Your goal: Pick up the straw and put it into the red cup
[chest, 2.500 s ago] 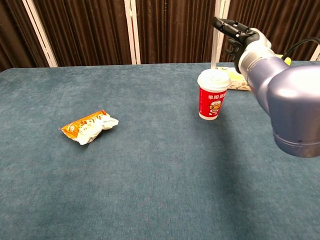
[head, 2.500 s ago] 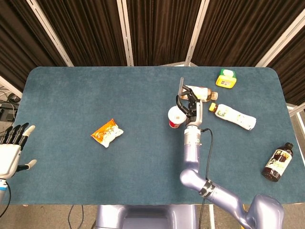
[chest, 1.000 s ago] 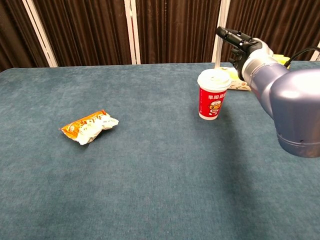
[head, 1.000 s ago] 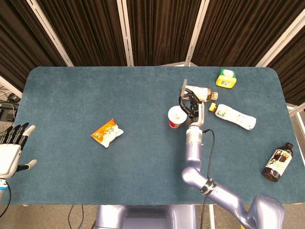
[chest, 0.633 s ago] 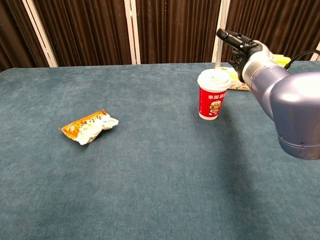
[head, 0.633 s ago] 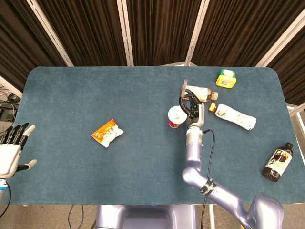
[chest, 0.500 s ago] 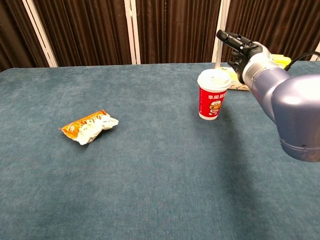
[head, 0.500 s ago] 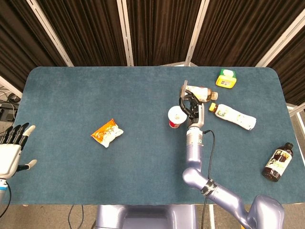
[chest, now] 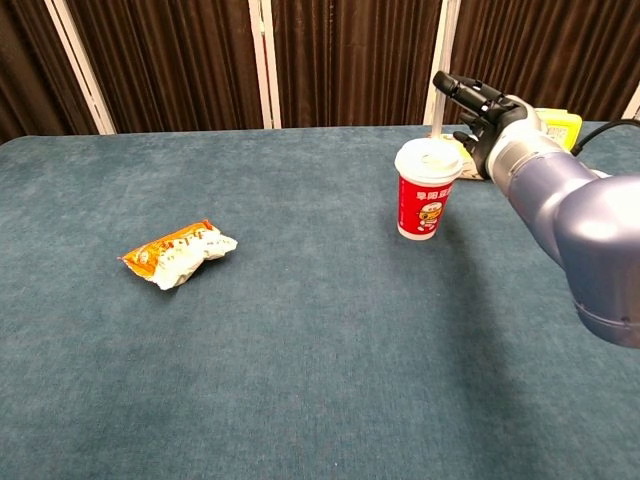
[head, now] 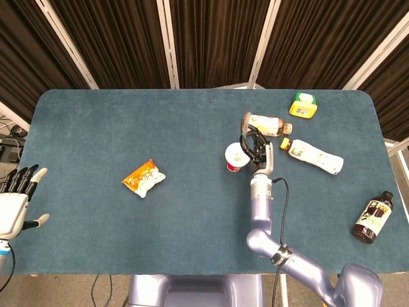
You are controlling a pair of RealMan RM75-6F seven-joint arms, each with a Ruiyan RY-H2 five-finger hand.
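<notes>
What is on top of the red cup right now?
A white lid covers the red cup; its inside is hidden. The straw stands just behind it, pinched by the right robot hand, not visibly inserted.

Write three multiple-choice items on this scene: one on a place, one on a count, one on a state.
1. Where is the snack bag?
A. left of the cup
B. against the far edge
C. beside the dark bottle

2. How many bottles are on the table?
A. one
B. three
C. five

3. How is the left hand?
A. gripping the cup
B. open, holding nothing
C. pressing the bag

Key: 1 A, the bag lies well left of the cup. 2 B, two pale bottles lie flat and the dark one lies too. 3 B, its fingers are spread off the table's edge.
</notes>
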